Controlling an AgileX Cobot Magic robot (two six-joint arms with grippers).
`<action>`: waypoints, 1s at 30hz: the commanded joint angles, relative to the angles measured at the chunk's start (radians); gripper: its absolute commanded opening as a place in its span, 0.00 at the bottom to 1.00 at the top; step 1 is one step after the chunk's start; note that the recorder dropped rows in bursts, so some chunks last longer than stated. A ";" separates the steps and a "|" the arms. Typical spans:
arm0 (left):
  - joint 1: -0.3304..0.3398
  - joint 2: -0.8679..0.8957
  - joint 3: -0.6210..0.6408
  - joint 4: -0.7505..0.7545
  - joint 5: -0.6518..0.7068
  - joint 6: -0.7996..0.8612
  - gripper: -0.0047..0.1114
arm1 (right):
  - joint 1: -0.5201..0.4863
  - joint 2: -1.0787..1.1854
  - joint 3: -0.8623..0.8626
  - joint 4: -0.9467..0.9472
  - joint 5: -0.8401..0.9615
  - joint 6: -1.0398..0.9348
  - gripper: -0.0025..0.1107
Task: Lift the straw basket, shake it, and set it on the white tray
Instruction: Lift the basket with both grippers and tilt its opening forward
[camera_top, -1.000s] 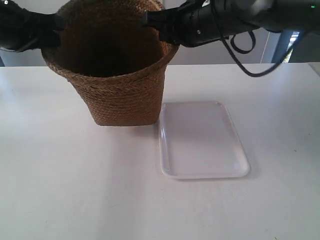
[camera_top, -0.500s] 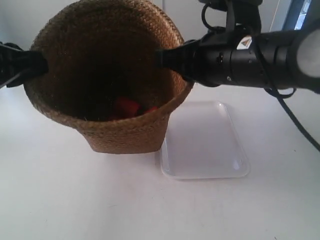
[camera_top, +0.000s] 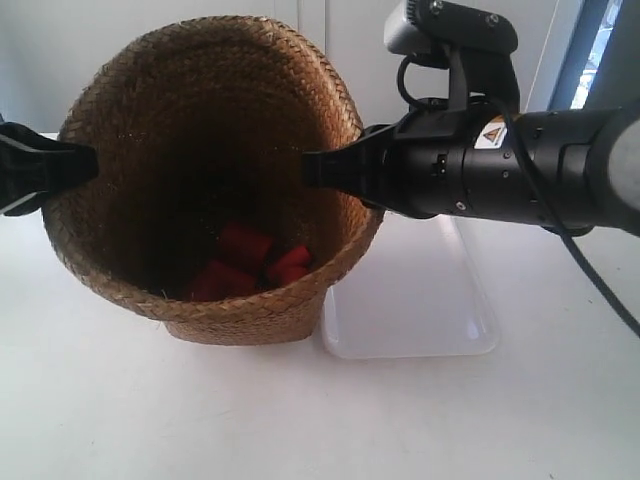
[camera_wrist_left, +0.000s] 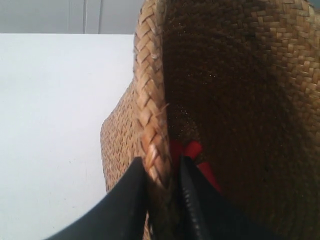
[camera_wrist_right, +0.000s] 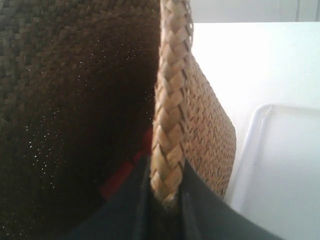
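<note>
The straw basket (camera_top: 260, 300) is tilted with its mouth toward the exterior camera, held up by both arms. Red pieces (camera_top: 245, 265) lie at its bottom. My left gripper (camera_wrist_left: 162, 172) is shut on the braided rim (camera_wrist_left: 150, 115), one finger outside, one inside; in the exterior view it is the arm at the left (camera_top: 40, 165). My right gripper (camera_wrist_right: 165, 172) is shut on the opposite rim (camera_wrist_right: 172, 100); its black arm (camera_top: 480, 170) reaches in from the exterior view's right. The white tray (camera_top: 420, 310) lies on the table beside the basket, partly hidden behind the arm.
A white table (camera_top: 300, 420) spreads under everything. A pale wall and a window frame (camera_top: 585, 50) stand behind. A black cable (camera_top: 600, 280) hangs from the arm at the exterior view's right, over the tray's side.
The basket has tipped further toward the camera and come lower and closer, showing the red pieces inside. Both arms moved with it, still clamped on the rim.
</note>
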 joint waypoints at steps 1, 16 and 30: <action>-0.012 -0.015 -0.001 0.012 0.025 0.027 0.04 | 0.009 -0.036 -0.001 -0.029 0.018 -0.023 0.02; -0.012 0.009 -0.002 -0.034 -0.008 0.026 0.04 | 0.002 -0.040 0.011 -0.082 -0.035 -0.059 0.02; -0.012 0.009 -0.001 -0.034 -0.042 0.029 0.04 | -0.087 -0.040 0.019 -0.080 0.046 -0.044 0.02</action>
